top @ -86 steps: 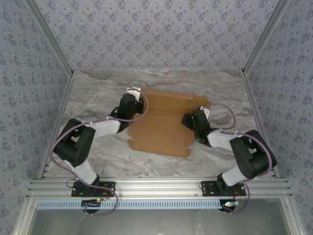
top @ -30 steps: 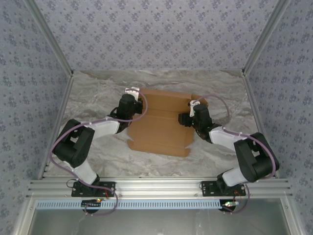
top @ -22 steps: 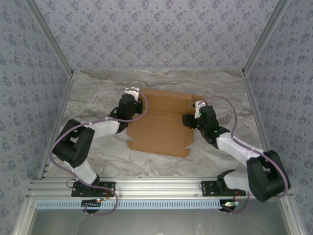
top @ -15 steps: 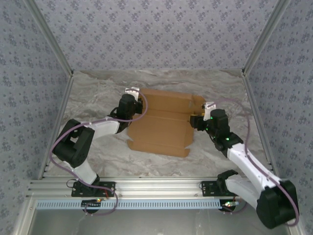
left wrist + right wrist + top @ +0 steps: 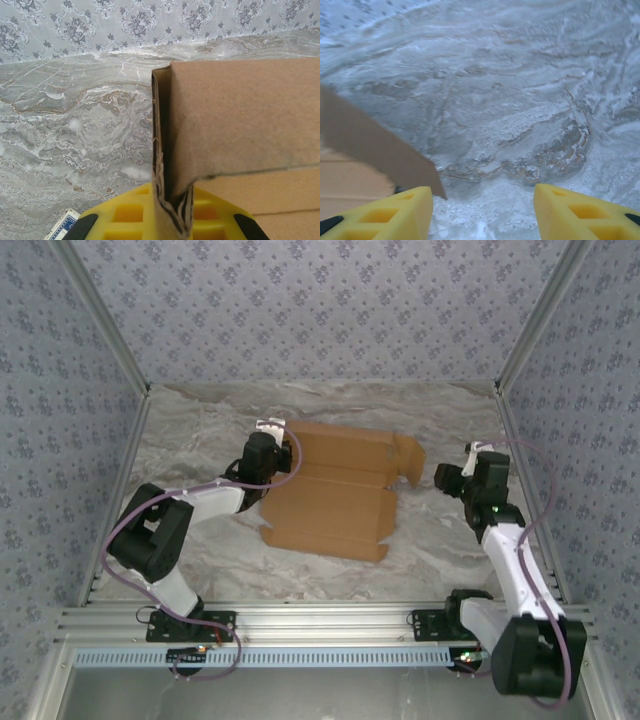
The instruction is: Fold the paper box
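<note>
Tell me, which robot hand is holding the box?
The left gripper: it is shut on the box, pinching its edge. The right gripper is open over the table, apart from the box.

- We see a robot lab cell — an aluminium frame (image 5: 330,618) boxes it in.
- We note floral wallpaper panels (image 5: 320,310) around a marble-print tabletop (image 5: 190,430).

You had the right gripper (image 5: 482,210) with its yellow fingers (image 5: 395,212) spread wide along the bottom of the frame, only marbled table (image 5: 520,95) between them, while a raised flap of the paper box (image 5: 365,142) slanted in from the left edge, its tip just above the lower-left finger.
</note>
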Motion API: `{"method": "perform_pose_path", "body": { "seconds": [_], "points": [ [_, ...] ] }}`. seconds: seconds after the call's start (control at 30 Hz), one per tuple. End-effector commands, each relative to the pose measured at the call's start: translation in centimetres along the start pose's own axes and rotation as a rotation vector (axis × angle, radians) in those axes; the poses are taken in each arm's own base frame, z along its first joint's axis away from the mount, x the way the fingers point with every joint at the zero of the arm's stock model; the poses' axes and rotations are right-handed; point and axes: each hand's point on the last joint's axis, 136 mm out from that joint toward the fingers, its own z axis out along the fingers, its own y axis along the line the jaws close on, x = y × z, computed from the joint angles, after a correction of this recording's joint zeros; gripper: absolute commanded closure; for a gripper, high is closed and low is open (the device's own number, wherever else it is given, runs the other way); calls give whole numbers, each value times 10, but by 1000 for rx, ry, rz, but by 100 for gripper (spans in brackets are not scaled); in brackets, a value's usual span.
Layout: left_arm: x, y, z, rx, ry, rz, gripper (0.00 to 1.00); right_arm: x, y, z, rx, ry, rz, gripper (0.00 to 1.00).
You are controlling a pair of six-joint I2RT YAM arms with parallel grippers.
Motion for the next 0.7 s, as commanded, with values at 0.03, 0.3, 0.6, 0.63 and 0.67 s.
{"method": "perform_pose_path", "body": {
  "seconds": [0.03,0.3,0.6,0.63,0.67],
  "points": [
    [-22,-7,-9,32,-57,-37,100,-15,-5,27,-45,11,55,43],
    [-20,-6,-8,27,-51,-36,100,-5,39,59,-309,87,-39,49],
    [-19,-7,-7,31,-49,-37,100,10,68,59,-456,120,-130,52],
    [-20,-7,-7,30,-51,-38,100,12,71,60,-464,125,-137,53],
    [-20,-7,-8,31,-51,-37,100,13,73,61,-476,128,-147,53]
  ]
}}
